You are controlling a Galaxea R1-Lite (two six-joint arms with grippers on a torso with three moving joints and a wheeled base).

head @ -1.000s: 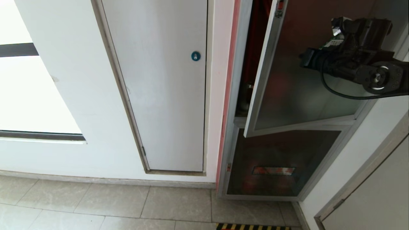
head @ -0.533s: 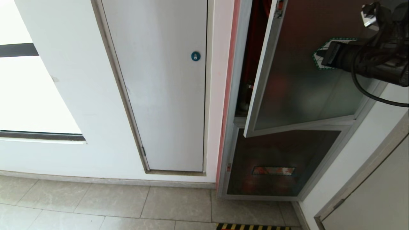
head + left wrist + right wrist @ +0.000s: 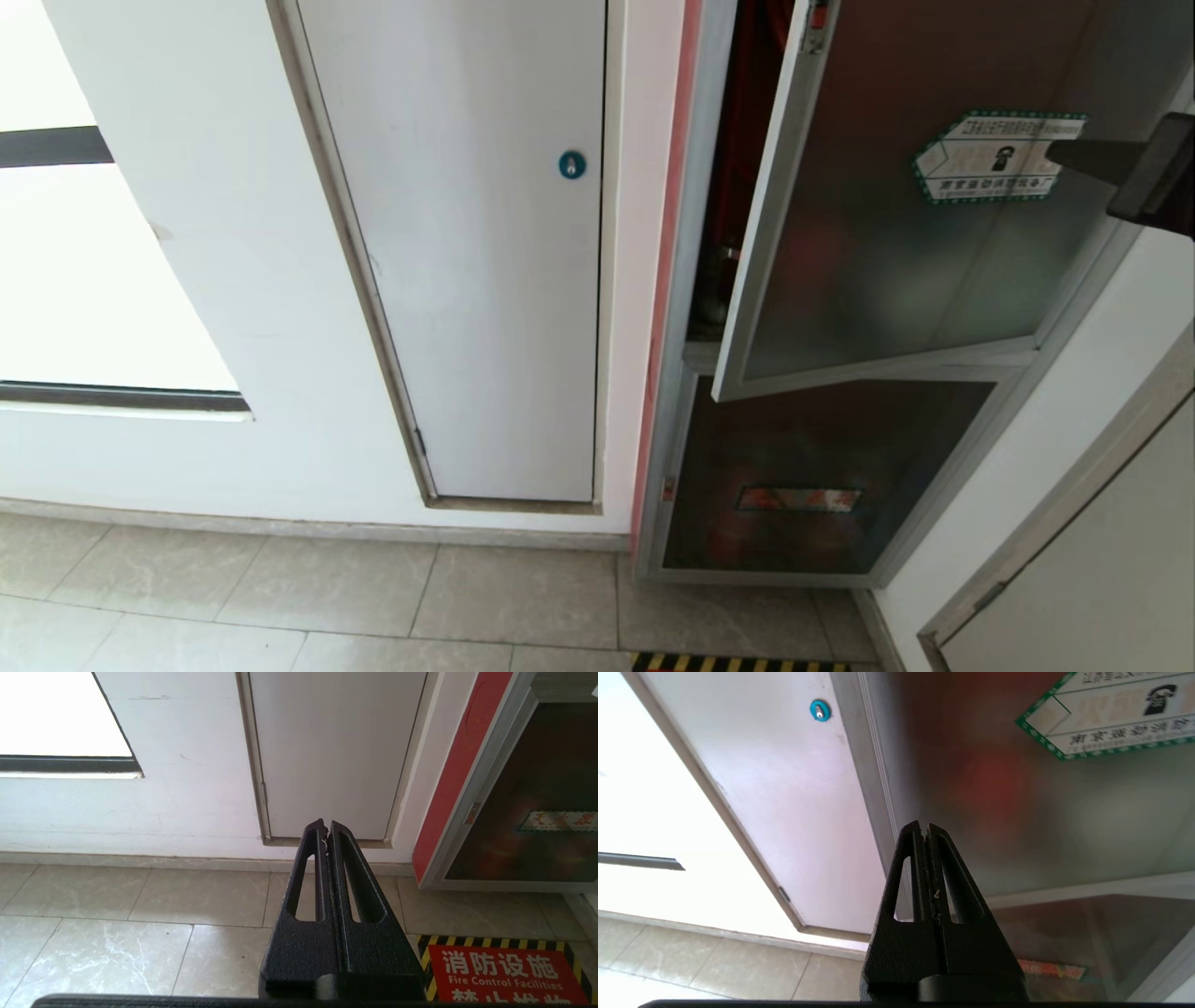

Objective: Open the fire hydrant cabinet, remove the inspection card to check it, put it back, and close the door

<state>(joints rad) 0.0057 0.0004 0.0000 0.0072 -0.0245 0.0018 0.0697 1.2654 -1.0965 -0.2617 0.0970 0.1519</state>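
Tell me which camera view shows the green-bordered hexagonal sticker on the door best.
The head view: the whole sticker sits unclipped on the door's dark glass, only its right tip touched by the right arm. The right wrist view catches it closer but cut off by the picture's edge. The left wrist view does not show it.

The left claw (image 3: 325,828) fills the lower middle of the left wrist view, black, its two slotted fingers (image 3: 308,877) pressed together with nothing between them. It points at a white wall above a pale tiled floor (image 3: 117,919). Straight past its tip is a plain white panel (image 3: 334,751) set in a grey frame. A bright window (image 3: 51,714) shows at one side. At the other side stands the fire cabinet (image 3: 460,779), red-edged with a silver frame and a dark glass pane carrying a small label (image 3: 558,821). On the floor before it lies a red sign (image 3: 502,975) with a black-and-yellow border, reading "Fire Control Facilities".
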